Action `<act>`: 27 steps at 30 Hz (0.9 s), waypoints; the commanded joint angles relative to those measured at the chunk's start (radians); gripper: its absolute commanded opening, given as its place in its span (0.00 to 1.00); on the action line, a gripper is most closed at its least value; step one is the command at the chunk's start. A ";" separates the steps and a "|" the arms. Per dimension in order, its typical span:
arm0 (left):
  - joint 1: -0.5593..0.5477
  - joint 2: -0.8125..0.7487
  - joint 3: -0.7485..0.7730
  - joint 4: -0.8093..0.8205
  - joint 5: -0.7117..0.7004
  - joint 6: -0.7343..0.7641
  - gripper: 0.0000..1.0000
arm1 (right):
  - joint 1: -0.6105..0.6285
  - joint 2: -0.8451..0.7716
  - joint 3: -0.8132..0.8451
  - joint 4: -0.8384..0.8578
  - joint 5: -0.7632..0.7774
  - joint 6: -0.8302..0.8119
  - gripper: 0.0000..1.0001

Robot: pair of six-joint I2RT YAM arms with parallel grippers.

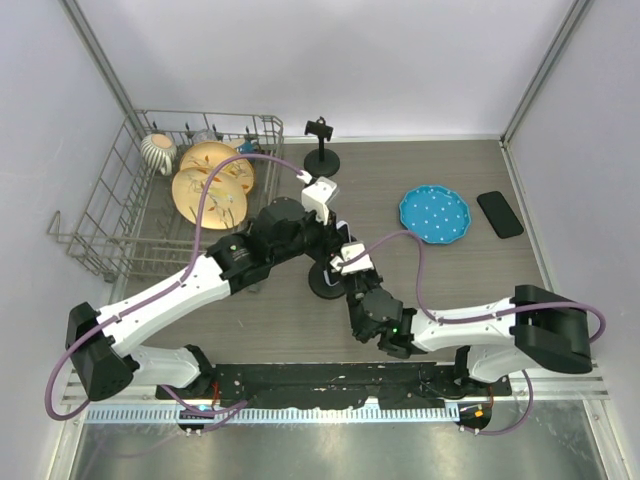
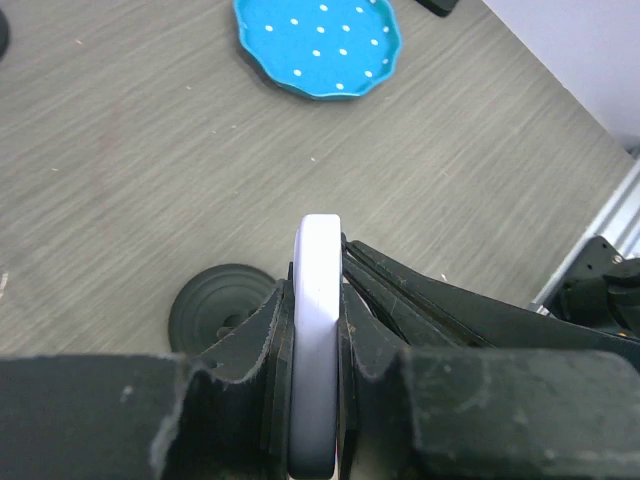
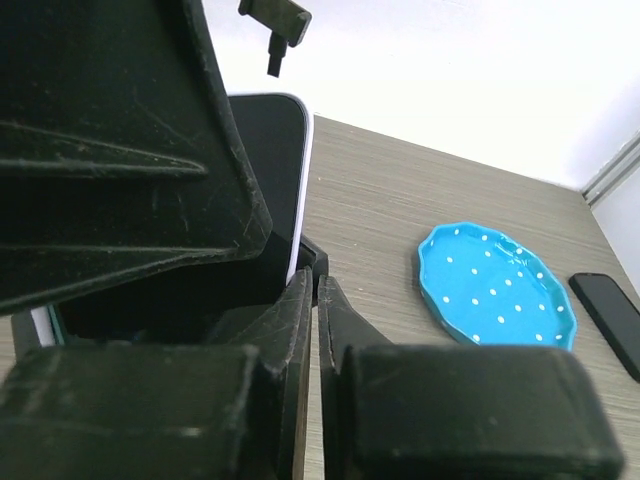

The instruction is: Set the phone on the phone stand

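**A:** Phone status?

**B:** Clamped edge-on in the left gripper, a finger on each flat face. It's off the table, over the middle, with its thin white rim facing the left wrist camera. The right wrist view shows the dark screen side.

**A:** Any markings?

**B:** Can't make any out on the phone or elsewhere.

**A:** Right side?

**B:** The right gripper has its jaws together with only a slit between them. The tips sit just under the phone's lower corner. Can't tell if they pinch anything.

**A:** Stand?

**B:** A round black base is on the table directly under where the two grippers meet. Its stem is hidden. A second phone stand, with its clamp on top, is at the back by the wall, well apart from both grippers.

**A:** Clearance?

**B:** There's bare table between the base and the blue dotted plate. A black phone lies flat just right of the plate. The dish rack is close along the left forearm.

**A:** Arm pose?

**B:** The left arm reaches diagonally from its near-left mount to the centre. The right arm is low, with the forearm running left and the wrist turned up toward the phone.
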 commanded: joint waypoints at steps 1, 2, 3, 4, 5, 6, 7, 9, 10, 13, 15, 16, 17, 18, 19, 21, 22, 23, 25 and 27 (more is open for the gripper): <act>0.082 0.068 -0.053 -0.056 -0.334 0.042 0.00 | 0.098 -0.154 0.014 0.120 -0.021 0.035 0.01; 0.082 0.068 -0.056 -0.050 -0.334 0.035 0.00 | 0.104 -0.159 0.018 0.084 -0.030 0.068 0.00; 0.082 0.068 -0.060 -0.043 -0.334 0.032 0.00 | 0.118 -0.164 0.030 0.068 -0.034 0.082 0.01; 0.082 0.074 -0.062 -0.040 -0.334 0.032 0.00 | 0.124 -0.174 0.044 0.041 -0.043 0.105 0.01; 0.082 0.078 -0.064 -0.037 -0.331 0.038 0.00 | 0.127 -0.190 0.064 -0.069 -0.054 0.137 0.01; 0.082 0.081 -0.064 -0.030 -0.327 0.042 0.00 | 0.132 -0.206 0.089 -0.117 -0.080 0.215 0.01; 0.082 0.090 -0.064 -0.027 -0.319 0.049 0.00 | 0.133 -0.251 0.098 -0.159 -0.094 0.255 0.01; 0.082 0.097 -0.059 -0.026 -0.316 0.057 0.00 | 0.135 -0.277 0.153 -0.358 -0.100 0.358 0.01; 0.082 0.104 -0.056 -0.029 -0.313 0.060 0.00 | 0.133 -0.288 0.156 -0.380 -0.105 0.366 0.01; 0.082 0.111 -0.060 -0.018 -0.279 0.061 0.00 | 0.133 -0.358 0.153 -0.495 -0.134 0.452 0.01; 0.082 0.102 -0.070 -0.007 -0.245 0.061 0.00 | 0.121 -0.414 0.158 -0.582 -0.127 0.489 0.01; 0.082 0.096 -0.071 -0.006 -0.230 0.063 0.00 | 0.094 -0.423 0.179 -0.649 -0.161 0.542 0.01; 0.083 0.090 -0.074 -0.007 -0.215 0.062 0.00 | 0.004 -0.429 0.205 -0.823 -0.216 0.578 0.01; 0.083 0.075 -0.077 -0.007 -0.164 0.066 0.00 | -0.070 -0.441 0.239 -0.884 -0.310 0.610 0.02; 0.083 0.067 -0.080 -0.006 -0.135 0.074 0.00 | -0.134 -0.453 0.238 -0.918 -0.403 0.636 0.06; 0.083 0.026 -0.091 -0.001 -0.020 0.094 0.00 | -0.313 -0.499 0.190 -0.935 -0.667 0.641 0.07; 0.083 0.012 -0.094 0.000 0.014 0.110 0.00 | -0.362 -0.512 0.172 -0.929 -0.741 0.638 0.08; 0.094 -0.005 -0.097 -0.001 0.044 0.111 0.00 | -0.411 -0.522 0.155 -0.903 -0.913 0.638 0.09; 0.112 -0.050 -0.100 -0.003 0.179 0.108 0.00 | -0.537 -0.535 0.094 -0.853 -1.121 0.642 0.20; 0.141 -0.079 -0.113 0.013 0.267 0.111 0.00 | -0.653 -0.521 0.029 -0.729 -1.480 0.678 0.34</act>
